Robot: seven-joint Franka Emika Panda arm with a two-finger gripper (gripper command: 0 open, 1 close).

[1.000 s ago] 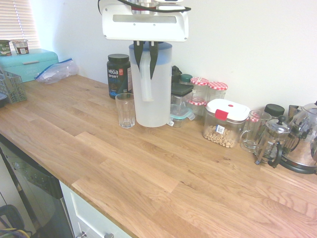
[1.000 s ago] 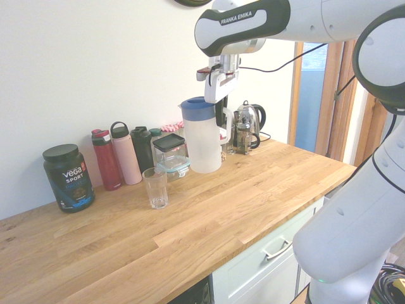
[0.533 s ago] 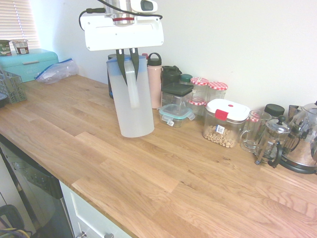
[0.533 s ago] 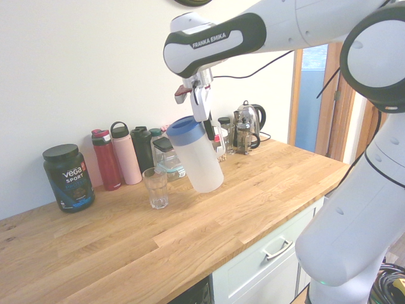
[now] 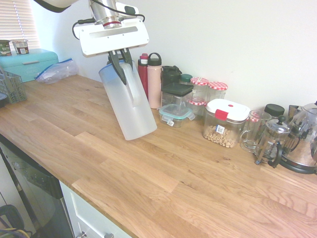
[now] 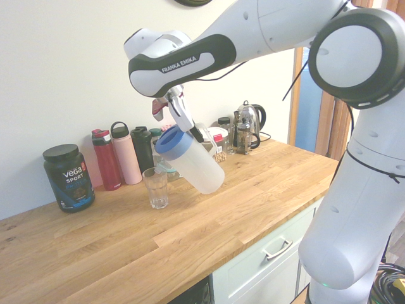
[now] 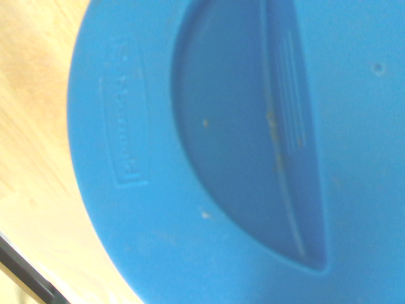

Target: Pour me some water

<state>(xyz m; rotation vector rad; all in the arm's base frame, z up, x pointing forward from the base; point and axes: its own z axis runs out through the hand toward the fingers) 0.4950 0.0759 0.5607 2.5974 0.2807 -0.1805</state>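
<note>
A translucent white pitcher (image 5: 130, 105) with a blue lid (image 6: 172, 141) hangs tilted above the wooden counter (image 5: 163, 183). My gripper (image 5: 121, 63) is shut on its handle from above. The lid end leans toward a clear empty drinking glass (image 6: 155, 187), which stands on the counter just below and beside the lid. In the first exterior view the pitcher hides the glass. No water shows leaving the pitcher. The wrist view is filled by the blue lid (image 7: 240, 152), with a strip of counter at one edge.
Along the wall stand a black Vega tub (image 6: 68, 177), a red bottle (image 6: 107, 159), a pink bottle (image 6: 126, 155), food containers (image 5: 177, 106), a red-clasped jar (image 5: 225, 123), a French press (image 5: 270, 141) and a kettle (image 5: 304, 144). A teal bread box (image 5: 27, 63) sits far left.
The pitcher has left its spot by the containers, moved toward the glass, and tipped from upright to a clear lean with its lid toward the glass. The grip has stayed shut.
</note>
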